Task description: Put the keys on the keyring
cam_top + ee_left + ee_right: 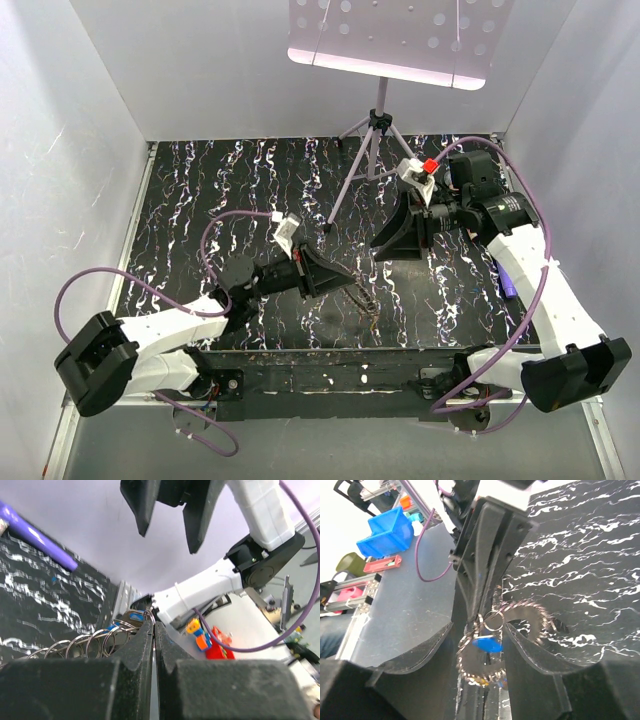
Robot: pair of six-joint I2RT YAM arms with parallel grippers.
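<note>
My left gripper (154, 627) clenched on keyring (470, 667), blue key (487, 644) against it. My right gripper (167, 540) spread, empty, flanking keyring. 1 blue bin (390, 530) beyond table (600, 540), contents hidden.

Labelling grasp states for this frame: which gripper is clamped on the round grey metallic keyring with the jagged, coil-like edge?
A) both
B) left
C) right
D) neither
B: the left gripper is closed tight on the grey metallic keyring, while the right gripper hangs opposite it with its jaws spread apart, gripping nothing.
</note>
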